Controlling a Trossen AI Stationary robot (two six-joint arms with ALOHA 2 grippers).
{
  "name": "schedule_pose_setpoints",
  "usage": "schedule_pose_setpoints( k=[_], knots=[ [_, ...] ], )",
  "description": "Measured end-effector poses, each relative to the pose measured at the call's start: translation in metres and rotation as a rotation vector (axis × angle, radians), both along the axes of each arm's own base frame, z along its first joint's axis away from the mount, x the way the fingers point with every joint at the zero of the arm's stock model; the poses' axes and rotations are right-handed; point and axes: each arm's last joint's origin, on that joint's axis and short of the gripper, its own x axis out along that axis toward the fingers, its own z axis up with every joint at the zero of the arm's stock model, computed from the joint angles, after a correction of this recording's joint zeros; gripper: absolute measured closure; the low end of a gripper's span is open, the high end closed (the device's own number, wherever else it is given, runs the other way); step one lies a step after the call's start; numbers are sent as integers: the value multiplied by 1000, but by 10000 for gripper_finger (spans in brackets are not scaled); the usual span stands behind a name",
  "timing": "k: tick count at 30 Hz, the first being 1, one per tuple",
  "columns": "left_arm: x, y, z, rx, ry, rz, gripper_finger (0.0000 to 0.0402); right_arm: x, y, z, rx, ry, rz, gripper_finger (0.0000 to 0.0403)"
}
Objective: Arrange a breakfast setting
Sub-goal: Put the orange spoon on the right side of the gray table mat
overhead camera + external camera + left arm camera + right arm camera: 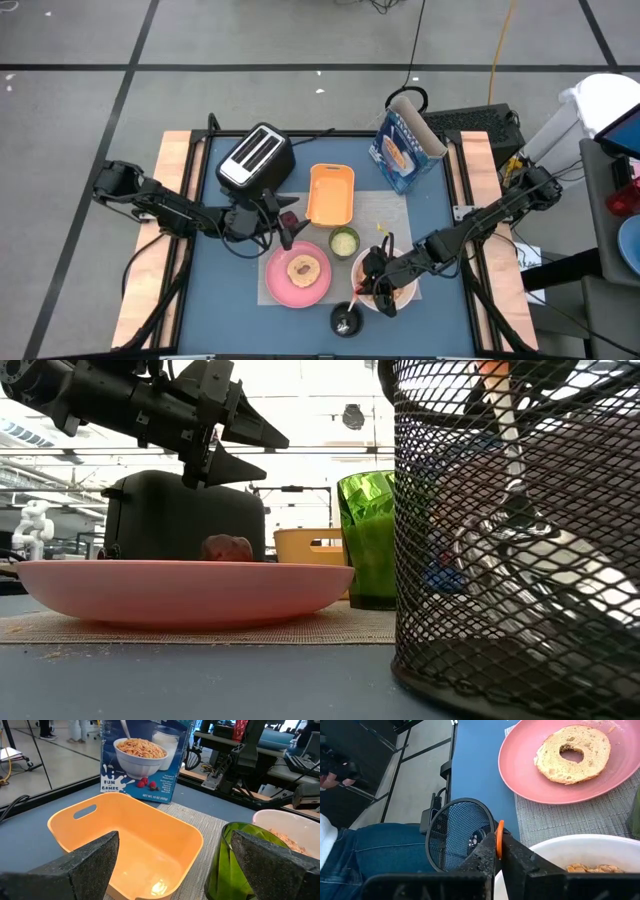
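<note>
My right gripper (372, 287) is shut on the red-handled spoon (499, 839) between the white bowl (388, 283) of cereal and a black mesh holder (346, 320). A bagel (572, 751) lies on the pink plate (298, 277). My left gripper (285, 226) stands open and holds nothing, above the table between the toaster and the plate. A dark-red fruit (290, 219) lies just beside it. The green cup (344, 241) and orange tray (330, 193) stand behind the plate. The blue cereal box (405, 148) stands at the far right. My right gripper pinches the spoon's thin orange-red handle (499, 836) between its two fingers. They slant down from the table's right side. The spoon stands nearly upright, with its metal lower end (520, 510) inside the mesh holder.
A black-and-silver toaster (258, 157) stands at the far left of the blue table top. A grey woven mat (560, 817) lies under the plate, cup and bowl. A person in jeans (365, 850) sits beyond the table's near edge.
</note>
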Motion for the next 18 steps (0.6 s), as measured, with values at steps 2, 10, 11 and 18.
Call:
schedule_pose_setpoints(
  k=[2, 10, 11, 18],
  knots=[
    [0, 0, 0, 0, 0, 0, 14, 0, 0, 0, 0, 0, 0, 392],
    [0, 0, 0, 0, 0, 0, 14, -2, -1, 6, 10, -18, 0, 396],
    [0, 0, 0, 0, 0, 0, 14, -3, -2, 7, 13, -23, 0, 396],
    [0, 0, 0, 0, 0, 1, 14, -9, -6, 22, 26, -74, 7, 395]
  ],
)
